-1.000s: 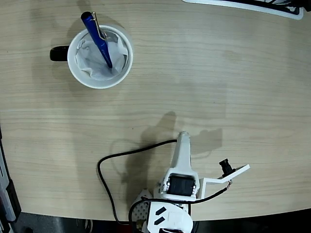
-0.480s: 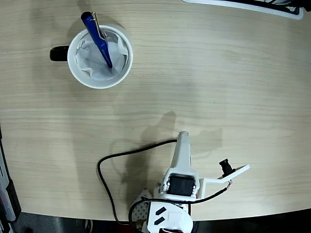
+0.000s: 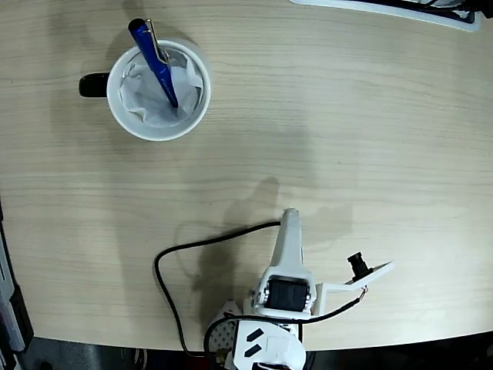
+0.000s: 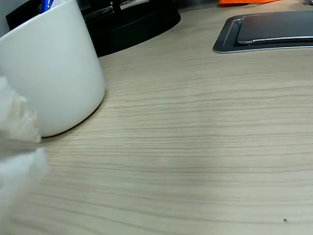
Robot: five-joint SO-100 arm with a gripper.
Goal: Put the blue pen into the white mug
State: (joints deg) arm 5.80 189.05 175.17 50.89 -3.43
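Observation:
The white mug (image 3: 123, 108) stands at the upper left of the table in the fixed view, its black handle pointing left and crumpled white paper inside. The blue pen (image 3: 154, 65) stands slanted in the mug, its clip end sticking out over the far rim. My gripper (image 3: 290, 220) is far from it at the bottom centre, folded back near the arm's base, fingers together and holding nothing. In the wrist view the mug (image 4: 54, 68) fills the upper left, a sliver of the blue pen (image 4: 46, 4) shows above its rim, and my gripper (image 4: 17, 147) is a white blur at the left edge.
A black cable (image 3: 173, 254) loops on the table left of the arm. A white-edged object (image 3: 385, 8) lies at the top right. The wrist view shows a dark flat pad (image 4: 274, 29) and a black round base (image 4: 132, 22) behind the mug.

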